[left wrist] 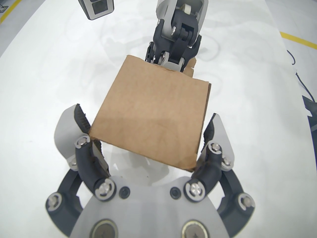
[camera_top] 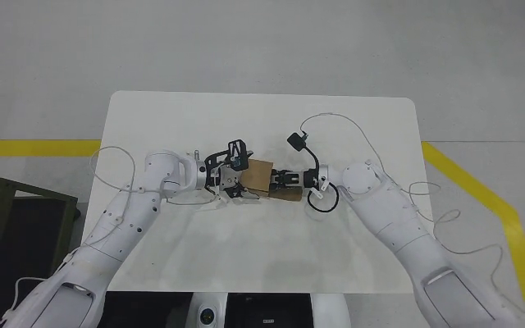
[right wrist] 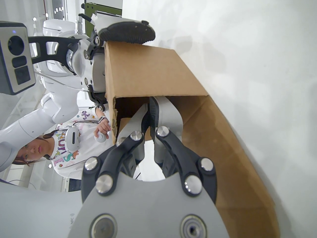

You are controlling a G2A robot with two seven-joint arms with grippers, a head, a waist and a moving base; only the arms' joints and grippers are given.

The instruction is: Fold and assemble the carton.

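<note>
Two robot arms are meeting over the middle of the white table (camera_top: 344, 246), working a small brown carton (left wrist: 158, 100) between them. The carton is at the table's centre, already opened out into a square tube; whether it is resting on the surface or hanging above it is hard to tell from here.

The left gripper (left wrist: 146, 115) is standing wide apart and bracing the carton's near end across its full width, with one pad (left wrist: 81, 117) pressing on one corner and the other pad on the opposite edge. The right gripper (right wrist: 149, 111) is reaching into the open mouth at the far end. Its fingers are drawn together there and appear to be nipping a thin piece of card, most likely an inner flap, though the card between the pads is barely showing.

By the look of it, the body is formed and the work is now turning to the end flaps, so the job is perhaps halfway along. The next move is calling for the left arm to hold the tube square while the right arm bends its flap inward across the mouth, gently enough that the walls are not buckling
</note>
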